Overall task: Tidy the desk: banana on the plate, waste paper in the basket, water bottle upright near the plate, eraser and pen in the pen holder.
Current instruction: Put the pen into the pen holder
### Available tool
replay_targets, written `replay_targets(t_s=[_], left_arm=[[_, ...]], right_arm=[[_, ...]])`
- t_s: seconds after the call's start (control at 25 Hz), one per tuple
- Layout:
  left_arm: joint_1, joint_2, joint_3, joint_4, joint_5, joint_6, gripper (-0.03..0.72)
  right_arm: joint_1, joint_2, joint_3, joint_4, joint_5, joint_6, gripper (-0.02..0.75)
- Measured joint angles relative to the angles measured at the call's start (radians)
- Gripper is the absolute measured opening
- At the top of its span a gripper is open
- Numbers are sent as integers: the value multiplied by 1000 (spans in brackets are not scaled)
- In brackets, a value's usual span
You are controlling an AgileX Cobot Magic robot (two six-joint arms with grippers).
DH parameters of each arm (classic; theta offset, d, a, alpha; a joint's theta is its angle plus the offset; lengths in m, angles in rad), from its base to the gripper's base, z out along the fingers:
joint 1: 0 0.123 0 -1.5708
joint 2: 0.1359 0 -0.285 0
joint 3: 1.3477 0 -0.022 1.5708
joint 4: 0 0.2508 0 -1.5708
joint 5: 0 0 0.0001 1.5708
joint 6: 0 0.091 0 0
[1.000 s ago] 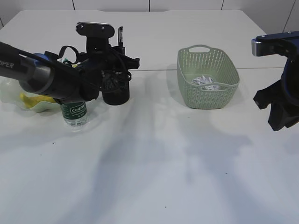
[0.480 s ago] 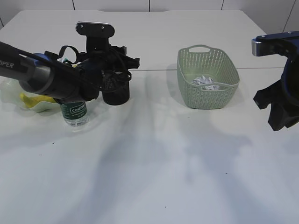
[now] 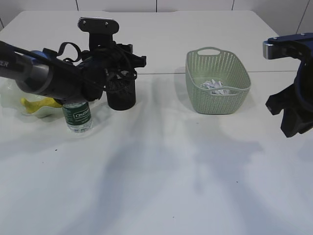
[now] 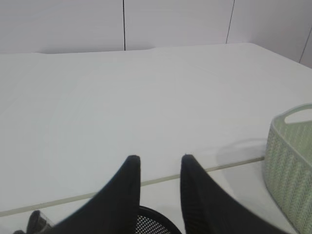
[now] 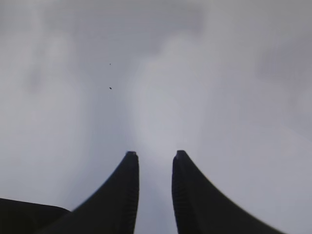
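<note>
The black mesh pen holder [image 3: 121,95] stands left of centre; its rim also shows at the bottom of the left wrist view [image 4: 155,220]. My left gripper [image 4: 158,157] is open and empty just above it, and in the exterior view [image 3: 133,58] it hovers over the holder. The water bottle [image 3: 77,117] stands upright next to the pale plate [image 3: 46,111], which carries the banana [image 3: 35,104]. Waste paper [image 3: 214,85] lies in the green basket [image 3: 217,100]. My right gripper [image 5: 153,152] is open and empty over bare table. The pen's dark end shows at the bottom left of the left wrist view; the eraser is not visible.
The right arm [image 3: 293,105] hangs at the right edge of the exterior view, apart from the basket. The left arm's body and cables [image 3: 54,81] cover part of the plate and bottle. The basket's handle end shows at the right of the left wrist view [image 4: 292,161].
A thin dark upright object at my left gripper's tip a second ago sank toward the pen holder and is gone from the exterior view. The left arm has shifted slightly. The right arm has not moved.
</note>
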Motion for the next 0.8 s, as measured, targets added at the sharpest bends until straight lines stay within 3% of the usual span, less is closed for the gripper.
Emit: replay_targets(t_s=[0.44, 0.8], left_arm=[[0, -117, -1, 0, 231, 0, 204], [0, -275, -1, 6, 549, 101, 202]], right_arm=[[0, 0, 0, -21, -7, -43, 179], [0, 0, 0, -25, 24, -45, 180]])
